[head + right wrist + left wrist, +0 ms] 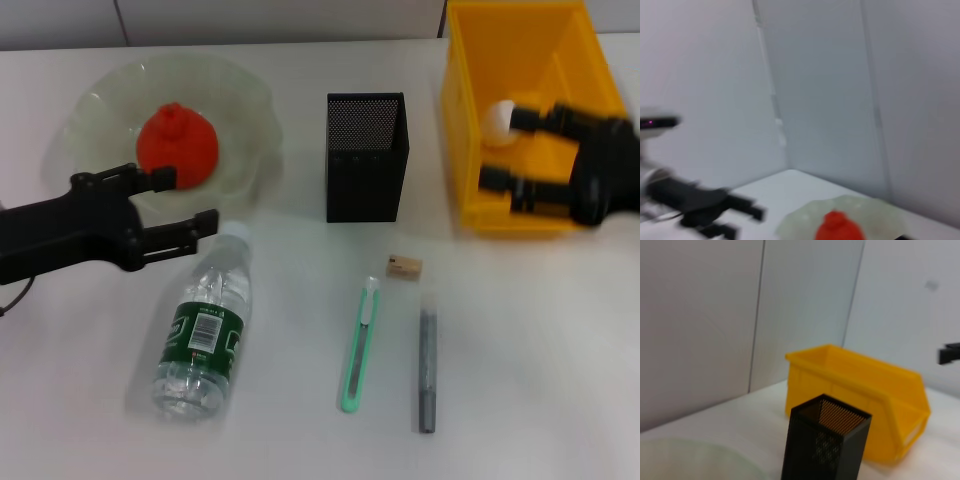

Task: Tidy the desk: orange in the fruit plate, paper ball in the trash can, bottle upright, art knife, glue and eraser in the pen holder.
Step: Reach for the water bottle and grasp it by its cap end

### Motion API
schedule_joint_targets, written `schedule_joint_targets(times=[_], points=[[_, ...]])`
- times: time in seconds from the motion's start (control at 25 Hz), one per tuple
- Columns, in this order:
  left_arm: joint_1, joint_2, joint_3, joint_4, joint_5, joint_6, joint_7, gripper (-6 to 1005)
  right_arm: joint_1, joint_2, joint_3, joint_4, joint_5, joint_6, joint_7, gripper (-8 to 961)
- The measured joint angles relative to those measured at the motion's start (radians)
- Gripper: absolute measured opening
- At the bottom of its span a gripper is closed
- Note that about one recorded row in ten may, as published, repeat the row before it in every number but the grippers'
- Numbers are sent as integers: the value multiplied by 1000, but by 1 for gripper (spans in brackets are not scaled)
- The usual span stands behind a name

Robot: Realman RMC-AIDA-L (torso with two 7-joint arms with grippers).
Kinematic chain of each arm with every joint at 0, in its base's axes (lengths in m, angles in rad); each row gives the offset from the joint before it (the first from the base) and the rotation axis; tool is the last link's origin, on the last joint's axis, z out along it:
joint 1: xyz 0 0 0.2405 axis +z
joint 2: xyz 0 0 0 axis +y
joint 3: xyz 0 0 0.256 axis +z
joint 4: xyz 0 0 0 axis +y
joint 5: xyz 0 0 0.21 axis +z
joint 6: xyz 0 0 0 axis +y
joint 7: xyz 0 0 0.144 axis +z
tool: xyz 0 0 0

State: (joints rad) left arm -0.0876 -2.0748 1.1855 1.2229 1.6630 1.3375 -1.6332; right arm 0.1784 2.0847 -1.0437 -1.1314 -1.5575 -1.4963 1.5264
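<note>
Over the yellow trash can (pixel 520 120) we hold our right gripper (pixel 500 150) spread wide, the white paper ball (pixel 497 120) lying released inside. Our left gripper (pixel 190 205), fingers parted and empty, hangs between the fruit plate (pixel 240 100), where the orange (pixel 177 143) sits, and the toppled bottle (pixel 203 335), apparently next for righting.

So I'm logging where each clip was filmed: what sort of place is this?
Most likely an office or lab desk staged for tidying: a plain white tabletop against bare grey wall panels, with a black mesh pen holder, art knife and eraser.

Open desk (pixel 520 350) right of glue (pixel 427 370)
</note>
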Motion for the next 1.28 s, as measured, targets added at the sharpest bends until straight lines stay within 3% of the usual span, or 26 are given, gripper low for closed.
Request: schedule_joint_targets(times=[0.04, 0.2, 0.24, 0.32, 0.36, 0.44, 0.64, 0.76, 1.28], points=[[57, 3, 112, 173, 69, -96, -161, 765, -3, 0, 2, 72, 6, -28, -79, 854], [87, 2, 176, 309, 175, -140, -335, 756, -6, 0, 1, 163, 7, -50, -192, 854], [99, 2, 267, 453, 364, -169, -573, 754, -6, 0, -2, 195, 6, -54, -236, 853], [97, 1, 328, 522, 486, -180, -703, 750, -5, 0, -6, 239, 5, -55, -311, 853], [83, 0, 403, 576, 625, -187, -865, 748, -1, 1, -7, 278, 5, -56, -371, 853], [72, -1, 437, 594, 685, -189, -946, 744, 1, 1, -8, 296, 5, -55, -391, 853], [-26, -1, 519, 556, 848, -190, -1203, 734, 11, -1, -8, 373, 5, -45, -479, 853], [-84, -4, 528, 486, 857, -185, -1238, 728, 19, -1, -8, 397, -8, -24, -495, 853], [-179, -5, 505, 291, 849, -238, -1244, 701, 43, 1, -9, 429, -40, -7, -497, 853]])
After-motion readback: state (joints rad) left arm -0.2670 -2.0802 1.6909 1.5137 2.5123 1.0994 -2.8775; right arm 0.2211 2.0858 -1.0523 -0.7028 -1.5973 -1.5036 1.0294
